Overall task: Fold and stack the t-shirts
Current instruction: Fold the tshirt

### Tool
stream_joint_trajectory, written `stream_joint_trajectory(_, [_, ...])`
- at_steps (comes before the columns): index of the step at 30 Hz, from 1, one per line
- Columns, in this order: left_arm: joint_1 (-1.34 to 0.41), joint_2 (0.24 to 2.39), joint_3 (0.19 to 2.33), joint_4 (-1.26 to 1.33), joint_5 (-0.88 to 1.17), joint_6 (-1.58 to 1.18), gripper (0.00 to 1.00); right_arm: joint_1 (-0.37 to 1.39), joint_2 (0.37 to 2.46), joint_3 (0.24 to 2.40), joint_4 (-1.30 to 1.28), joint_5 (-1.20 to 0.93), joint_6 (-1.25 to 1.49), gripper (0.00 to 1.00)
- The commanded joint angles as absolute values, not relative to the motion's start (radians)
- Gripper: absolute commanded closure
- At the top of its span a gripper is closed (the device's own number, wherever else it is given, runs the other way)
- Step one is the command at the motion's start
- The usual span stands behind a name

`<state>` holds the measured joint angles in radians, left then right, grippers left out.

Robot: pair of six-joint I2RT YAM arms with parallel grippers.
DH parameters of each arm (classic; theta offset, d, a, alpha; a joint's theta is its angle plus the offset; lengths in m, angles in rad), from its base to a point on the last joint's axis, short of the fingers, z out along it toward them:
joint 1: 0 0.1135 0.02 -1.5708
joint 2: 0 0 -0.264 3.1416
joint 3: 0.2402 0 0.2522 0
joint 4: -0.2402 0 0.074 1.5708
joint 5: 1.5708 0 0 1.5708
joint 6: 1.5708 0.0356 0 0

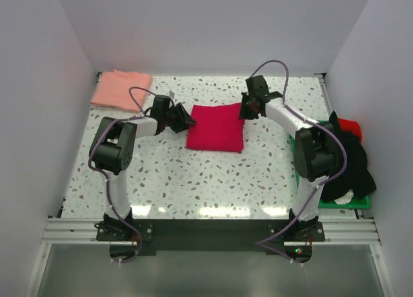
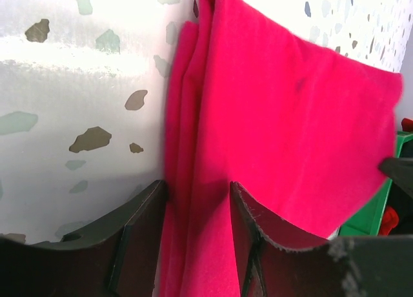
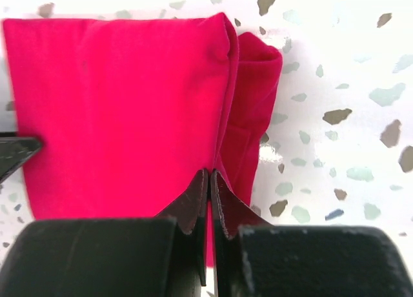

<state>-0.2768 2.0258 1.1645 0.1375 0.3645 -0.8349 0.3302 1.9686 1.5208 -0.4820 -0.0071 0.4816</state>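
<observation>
Crimson t-shirt is seen folded to a rough square, mid-table between the arms, its right side lifted off the table. Its right side is pinched by the right gripper, fingers pressed tight on cloth. Its left folded edge is straddled by the left gripper, jaws parted. The pink t-shirt is spotted folded at the far left corner, well apart. A green tray heaped with dark clothes is found at the right edge.

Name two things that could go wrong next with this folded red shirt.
The right gripper pinches only a thin edge of the red shirt; lifting might peel off one layer and undo the fold.
The left gripper is open around the opposite edge; an uneven lift could skew the shirt.
</observation>
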Motion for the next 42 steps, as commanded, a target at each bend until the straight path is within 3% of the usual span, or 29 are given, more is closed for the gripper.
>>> stream_joint_trajectory(1, [-0.288,1.999,1.143,0.123,0.337,-0.845,0.51,0.337,1.864,1.497,-0.48,0.074,0.495,1.0])
stream_joint_trajectory(11, [-0.305,2.019,1.161,0.118,0.344,-0.836,0.5,0.334,1.979,1.425,-0.474,0.13,0.506,0.99])
stream_joint_trajectory(14, [-0.305,2.014,1.164,0.109,0.342,-0.818,0.45,0.324,2.005,1.422,-0.482,0.141,0.508,0.91])
stream_joint_trajectory(18, [-0.305,2.017,1.175,0.092,0.351,-0.789,0.41,0.318,1.994,1.417,-0.479,0.14,0.505,0.7])
stream_joint_trajectory(21, [-0.305,2.026,1.19,0.062,0.357,-0.772,0.41,0.318,1.986,1.413,-0.477,0.132,0.5,0.67])
stream_joint_trajectory(33, [-0.317,2.097,1.327,-0.182,0.267,-0.64,0.42,0.287,2.128,1.54,-0.451,-0.061,0.476,0.78])
stream_joint_trajectory(42, [-0.342,2.151,1.316,-0.203,0.221,-0.646,0.46,0.258,2.22,1.617,-0.428,-0.167,0.474,0.83])
